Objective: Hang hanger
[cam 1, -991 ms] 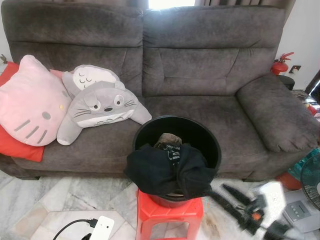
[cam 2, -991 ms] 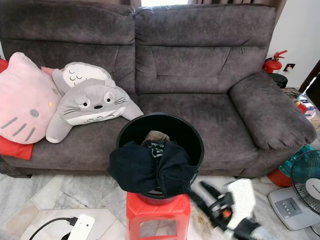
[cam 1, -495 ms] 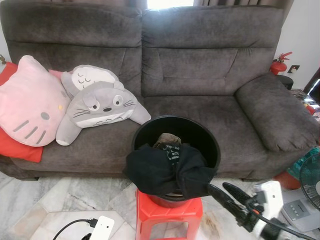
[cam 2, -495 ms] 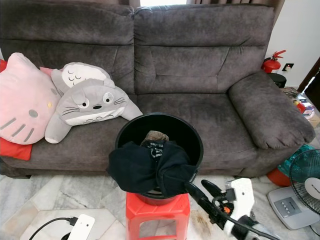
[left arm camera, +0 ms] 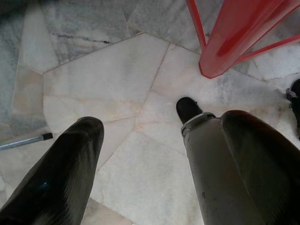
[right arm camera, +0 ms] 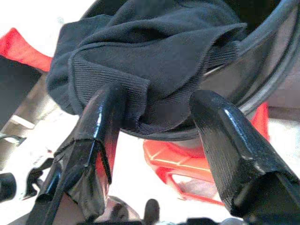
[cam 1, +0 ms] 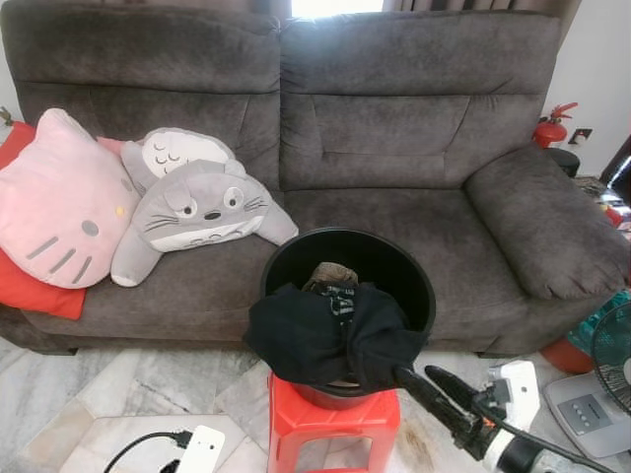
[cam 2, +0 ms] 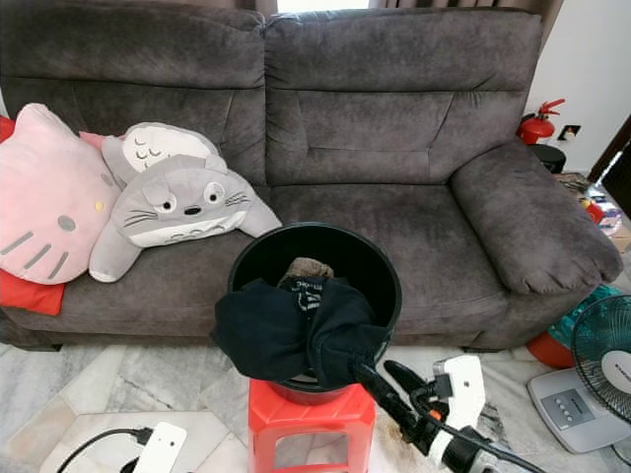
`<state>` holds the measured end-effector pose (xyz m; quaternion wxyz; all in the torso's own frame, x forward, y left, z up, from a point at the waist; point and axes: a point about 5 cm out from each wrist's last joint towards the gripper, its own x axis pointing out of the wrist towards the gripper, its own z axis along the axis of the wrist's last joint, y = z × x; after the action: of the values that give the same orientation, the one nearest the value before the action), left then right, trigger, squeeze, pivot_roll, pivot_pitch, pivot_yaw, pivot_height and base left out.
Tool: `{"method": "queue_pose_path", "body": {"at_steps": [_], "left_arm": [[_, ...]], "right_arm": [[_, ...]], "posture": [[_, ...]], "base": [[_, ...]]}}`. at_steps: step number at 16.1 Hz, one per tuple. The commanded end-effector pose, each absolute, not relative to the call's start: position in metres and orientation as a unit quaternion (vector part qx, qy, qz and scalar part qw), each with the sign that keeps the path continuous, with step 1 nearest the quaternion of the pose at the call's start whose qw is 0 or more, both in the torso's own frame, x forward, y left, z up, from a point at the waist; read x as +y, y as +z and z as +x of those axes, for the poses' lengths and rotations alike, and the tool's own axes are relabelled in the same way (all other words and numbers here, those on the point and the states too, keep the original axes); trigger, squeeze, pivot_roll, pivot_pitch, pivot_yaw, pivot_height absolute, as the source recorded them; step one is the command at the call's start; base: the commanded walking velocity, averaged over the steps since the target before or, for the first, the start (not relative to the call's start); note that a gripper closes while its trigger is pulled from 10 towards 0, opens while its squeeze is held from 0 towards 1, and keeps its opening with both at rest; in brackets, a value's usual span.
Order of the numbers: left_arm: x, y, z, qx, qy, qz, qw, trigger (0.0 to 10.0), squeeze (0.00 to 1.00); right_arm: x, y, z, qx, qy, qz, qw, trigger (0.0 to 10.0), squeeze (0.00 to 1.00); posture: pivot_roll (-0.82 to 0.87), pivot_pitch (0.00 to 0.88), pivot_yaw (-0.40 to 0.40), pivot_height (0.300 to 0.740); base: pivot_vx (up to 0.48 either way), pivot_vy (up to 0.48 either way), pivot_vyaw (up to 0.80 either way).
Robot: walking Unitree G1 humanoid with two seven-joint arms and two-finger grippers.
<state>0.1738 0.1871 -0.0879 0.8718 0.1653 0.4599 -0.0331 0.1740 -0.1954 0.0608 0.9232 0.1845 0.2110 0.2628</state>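
One black garment (cam 1: 325,335) drapes one bucket (cam 1: 414,271) on one stool (cam 1: 335,419) — right tool (cam 1: 419,376) spread wide beside it.

Home living room: grey sofa (cam 1: 394,148), plush cushions (cam 1: 59,202), marble floor (cam 1: 108,394).

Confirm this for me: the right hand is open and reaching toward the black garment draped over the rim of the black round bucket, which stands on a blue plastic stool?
Not quite: the stool is red, not blue, as the left eye view shows. The red plastic stool carries the black round bucket, the black garment is draped over its rim, and the right hand is open, reaching toward the garment.
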Motion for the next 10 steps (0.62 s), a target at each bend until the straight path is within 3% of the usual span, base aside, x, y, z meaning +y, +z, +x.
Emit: {"method": "queue_pose_path", "body": {"at_steps": [1, 5, 10], "left_arm": [[0.188, -0.09, 0.17, 0.471, -0.028, 0.166, 0.866, 10.0, 0.0], [0.189, -0.09, 0.17, 0.47, -0.028, 0.168, 0.866, 10.0, 0.0], [0.189, -0.09, 0.17, 0.47, -0.029, 0.169, 0.866, 10.0, 0.0]], "right_arm": [[-0.193, 0.063, 0.173, 0.201, 0.28, 0.199, 0.917, 10.0, 0.0], [-0.182, 0.073, 0.164, 0.189, 0.324, 0.229, 0.898, 10.0, 0.0], [-0.183, 0.068, 0.159, 0.202, 0.319, 0.221, 0.899, 10.0, 0.0]], "posture": [[-0.21, 0.015, -0.02, 0.74], [-0.2, 0.017, -0.019, 0.74], [-0.21, 0.013, -0.016, 0.74]], "base": [[0.0, 0.0, 0.0], [0.0, 0.0, 0.0], [0.0, 0.0, 0.0]]}}
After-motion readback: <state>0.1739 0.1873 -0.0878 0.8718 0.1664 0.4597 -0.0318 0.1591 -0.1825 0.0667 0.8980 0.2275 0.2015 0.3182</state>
